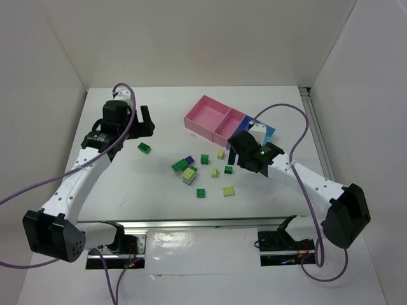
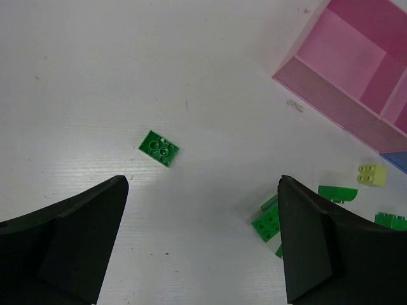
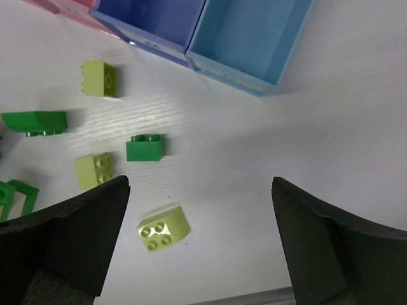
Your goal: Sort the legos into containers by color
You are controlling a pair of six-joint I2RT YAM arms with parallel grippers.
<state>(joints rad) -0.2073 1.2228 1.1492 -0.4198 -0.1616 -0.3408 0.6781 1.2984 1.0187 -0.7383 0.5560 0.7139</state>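
Observation:
Small legos lie scattered mid-table: one green brick [image 1: 144, 147] apart at the left, a green, yellow and dark blue cluster [image 1: 184, 168], and loose green [image 1: 204, 159] and pale yellow [image 1: 228, 191] bricks. The trays stand in a row at the back: large pink [image 1: 206, 116], smaller pink [image 1: 229, 126], blue [image 1: 250, 122], light blue [image 1: 269, 132]. My left gripper [image 1: 145, 124] is open and empty above the lone green brick [image 2: 159, 148]. My right gripper [image 1: 236, 143] is open and empty, hovering in front of the blue tray [image 3: 152, 19] and light blue tray [image 3: 251, 38], with a yellow brick [image 3: 163, 228] between its fingers below.
The right wrist view also shows a green brick [image 3: 145, 148], two more yellow bricks [image 3: 100, 79] [image 3: 95, 170] and a green sloped piece [image 3: 35, 121]. The left wrist view shows the pink tray [image 2: 346, 70] and green bricks [image 2: 267, 222] by the right finger. White walls enclose the table.

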